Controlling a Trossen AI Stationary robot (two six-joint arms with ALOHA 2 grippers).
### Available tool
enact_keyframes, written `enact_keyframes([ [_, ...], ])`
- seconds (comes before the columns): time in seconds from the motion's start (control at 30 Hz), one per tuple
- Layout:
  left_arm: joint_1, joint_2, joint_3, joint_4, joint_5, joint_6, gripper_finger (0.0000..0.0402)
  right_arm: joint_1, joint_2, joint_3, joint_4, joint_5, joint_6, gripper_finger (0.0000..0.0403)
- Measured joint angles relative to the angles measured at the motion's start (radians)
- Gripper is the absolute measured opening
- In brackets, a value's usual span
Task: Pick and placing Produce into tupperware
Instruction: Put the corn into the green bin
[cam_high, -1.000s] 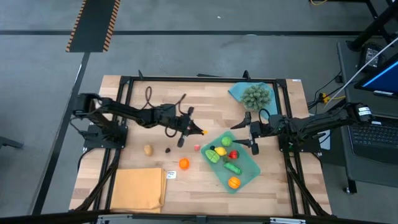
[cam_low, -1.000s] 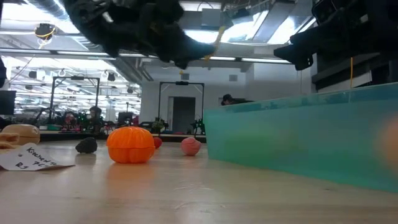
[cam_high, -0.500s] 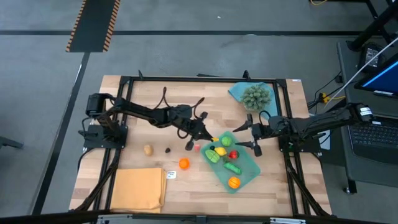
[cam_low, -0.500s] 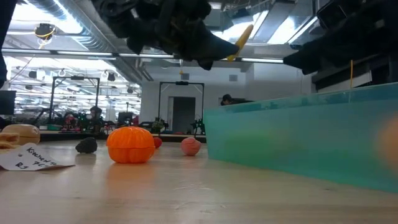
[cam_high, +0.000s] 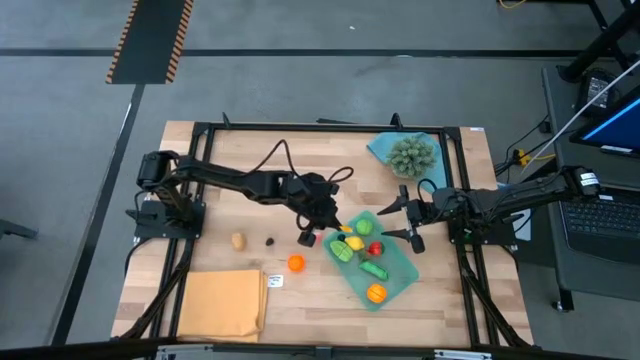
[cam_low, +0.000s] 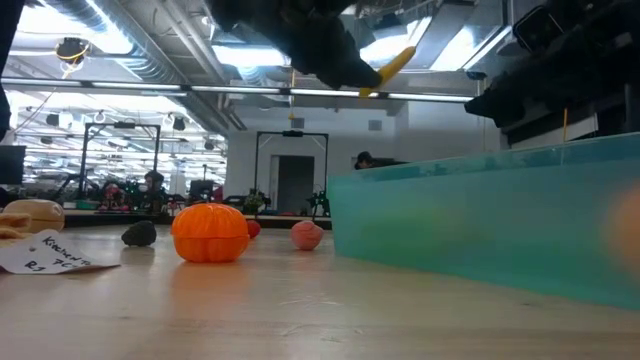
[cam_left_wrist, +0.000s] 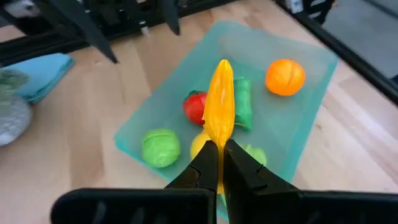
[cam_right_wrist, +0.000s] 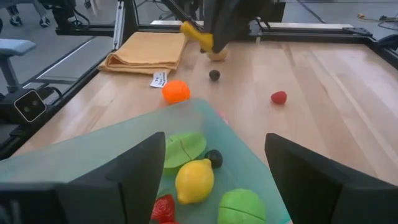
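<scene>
The teal tupperware lies right of centre and holds green, yellow, red and orange produce. More produce rests on the wood to its left: an orange piece, a tan piece, a dark piece and a small red piece. My left gripper is shut on a long yellow piece above the tupperware's left rim. My right gripper stands open over the tupperware's far right rim, with nothing between its fingers. My left gripper pinches the long yellow piece by its near end between its two fingertips. The fingers slant down from the table's left, and the piece sticks out ahead along them. It is lifted clear above the tupperware.
A folded orange-yellow cloth lies at the near left with a paper label beside it. A spiky grey-green ball sits on a blue cloth at the far right. Black frame rails border the table.
My left gripper has carried the yellow piece toward the table's right, from over the bare wood to over the tupperware's left rim. It has stayed at about the same height and turned somewhat. It has stayed shut on the piece.
</scene>
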Motion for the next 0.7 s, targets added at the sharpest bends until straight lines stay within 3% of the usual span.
enact_keyframes([
  [0.17, -0.014, 0.000, 0.094, -0.162, -0.053, 0.026, 0.0002, 0.000, 0.000, 0.000, -0.003, 0.000, 0.000, 0.0278],
  [0.4, -0.024, 0.000, 0.143, -0.259, -0.056, 0.053, 0.0002, 0.000, 0.000, 0.000, -0.005, -0.001, 0.019, 0.0278],
  [0.7, -0.024, 0.006, 0.146, -0.273, -0.057, 0.078, 0.0001, 0.000, 0.000, 0.000, -0.026, -0.001, 0.049, 0.0278],
])
